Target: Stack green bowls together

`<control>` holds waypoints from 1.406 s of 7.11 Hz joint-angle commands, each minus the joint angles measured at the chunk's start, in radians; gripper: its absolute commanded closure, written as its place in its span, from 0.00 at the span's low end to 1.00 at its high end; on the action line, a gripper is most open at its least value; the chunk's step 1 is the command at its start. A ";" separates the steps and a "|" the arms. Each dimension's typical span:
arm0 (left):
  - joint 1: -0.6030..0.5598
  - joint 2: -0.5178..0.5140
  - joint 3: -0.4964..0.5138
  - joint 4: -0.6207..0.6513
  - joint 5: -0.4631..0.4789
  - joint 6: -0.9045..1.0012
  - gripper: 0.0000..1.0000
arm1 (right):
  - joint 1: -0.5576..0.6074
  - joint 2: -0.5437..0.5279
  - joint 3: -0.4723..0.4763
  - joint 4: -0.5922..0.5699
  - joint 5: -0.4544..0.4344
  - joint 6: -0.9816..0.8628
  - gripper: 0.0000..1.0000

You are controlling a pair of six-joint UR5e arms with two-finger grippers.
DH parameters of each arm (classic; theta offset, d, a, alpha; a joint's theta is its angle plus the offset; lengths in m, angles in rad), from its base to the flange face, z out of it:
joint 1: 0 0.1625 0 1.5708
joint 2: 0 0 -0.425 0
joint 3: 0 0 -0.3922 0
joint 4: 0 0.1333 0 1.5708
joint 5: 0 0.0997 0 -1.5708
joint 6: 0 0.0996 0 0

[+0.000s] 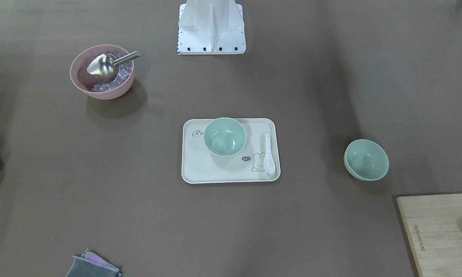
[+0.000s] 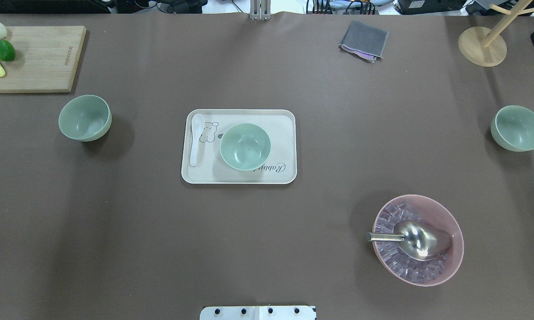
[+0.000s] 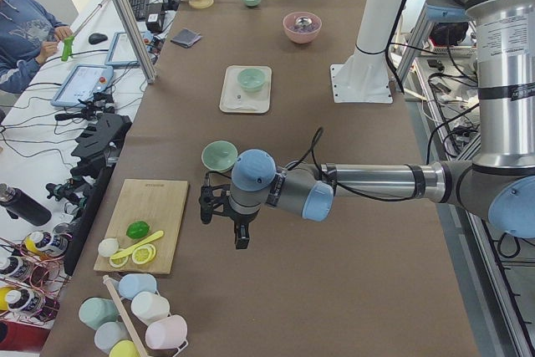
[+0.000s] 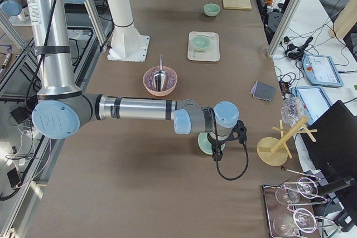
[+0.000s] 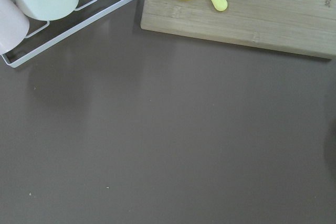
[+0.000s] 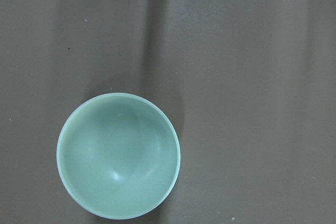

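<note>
Three green bowls (image 2: pixel 85 118) (image 2: pixel 245 146) (image 2: pixel 518 128), one pink bowl (image 1: pixel 107 93), one tray (image 2: pixel 275 133), one spoon (image 2: pixel 195 138)

The left arm (image 3: pixel 376 181), built of silver tubes joined by pale blue capped joints, stands in an upright section at the robot's side. It bends at the elbow (image 3: pixel 510 206) and runs its forearm level, out over the left end of the brown desk (image 3: pixel 334 290). Its wrist (image 3: pixel 253 175) turns downward, so the black left gripper (image 3: pixel 241 237) points straight down, above the desk surface and apart from it. The right arm (image 4: pixel 134 108), of the same build, takes a like pose: upright section, elbow (image 4: pixel 54 119), level forearm over the right end, wrist (image 4: pixel 226 114) bent down, black right gripper (image 4: pixel 216 152) pointing down. Both grippers' jaws are parted.
</note>
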 commanded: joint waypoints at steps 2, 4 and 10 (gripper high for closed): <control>0.027 0.008 -0.031 0.006 -0.004 -0.001 0.02 | -0.016 -0.004 0.004 0.001 -0.027 0.002 0.01; 0.107 -0.007 -0.034 0.003 -0.006 -0.012 0.02 | -0.025 -0.001 -0.005 0.031 -0.054 0.005 0.00; 0.373 -0.125 -0.022 -0.089 0.048 -0.320 0.02 | -0.153 0.105 -0.250 0.248 -0.058 0.127 0.00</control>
